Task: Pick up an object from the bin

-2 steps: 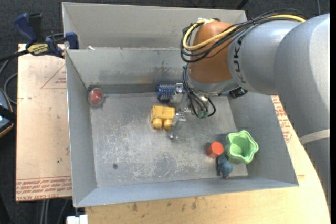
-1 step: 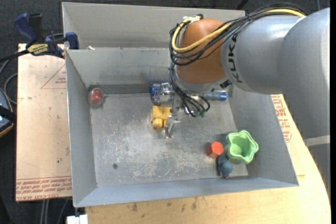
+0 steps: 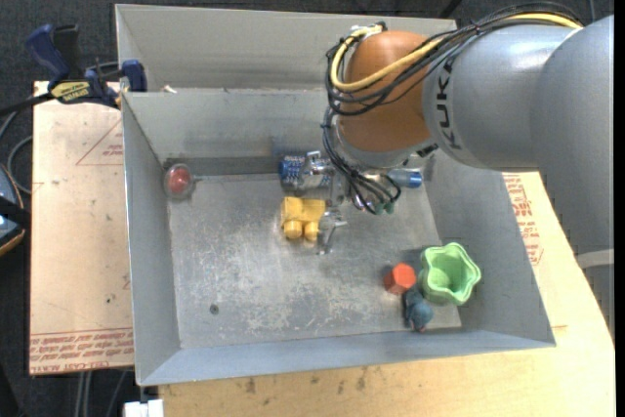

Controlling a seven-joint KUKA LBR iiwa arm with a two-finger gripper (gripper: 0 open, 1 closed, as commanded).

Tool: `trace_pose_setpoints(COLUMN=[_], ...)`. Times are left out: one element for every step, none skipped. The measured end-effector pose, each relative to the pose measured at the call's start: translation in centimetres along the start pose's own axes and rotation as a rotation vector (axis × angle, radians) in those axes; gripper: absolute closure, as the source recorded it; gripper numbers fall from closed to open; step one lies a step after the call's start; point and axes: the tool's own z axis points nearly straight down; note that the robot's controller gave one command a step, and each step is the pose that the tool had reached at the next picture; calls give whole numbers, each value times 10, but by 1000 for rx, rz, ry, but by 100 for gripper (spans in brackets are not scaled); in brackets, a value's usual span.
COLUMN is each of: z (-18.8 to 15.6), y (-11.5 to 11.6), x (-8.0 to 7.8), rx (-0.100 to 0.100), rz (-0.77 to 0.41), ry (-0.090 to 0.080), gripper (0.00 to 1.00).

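Gripper (image 3: 329, 229) just beside yellow block (image 3: 300, 217)

The gripper (image 3: 328, 228) hangs low over the middle of the grey bin (image 3: 234, 308), just right of a chunky yellow toy (image 3: 301, 218). It may be touching the toy, though that is hard to judge. Behind the toy, near the back wall, lies a blue-and-white thing (image 3: 291, 169). A red ball (image 3: 178, 179) sits at the far left. At the near right, a green fluted cup (image 3: 450, 271), an orange-red block (image 3: 397, 278) and a dark blue lump (image 3: 418, 312) cluster together.
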Motion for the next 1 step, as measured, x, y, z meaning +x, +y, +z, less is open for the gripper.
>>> trace_pose_setpoints(z=[32], y=[5], x=[-10], rx=[1], rz=[-66], ry=[2], gripper=[0])
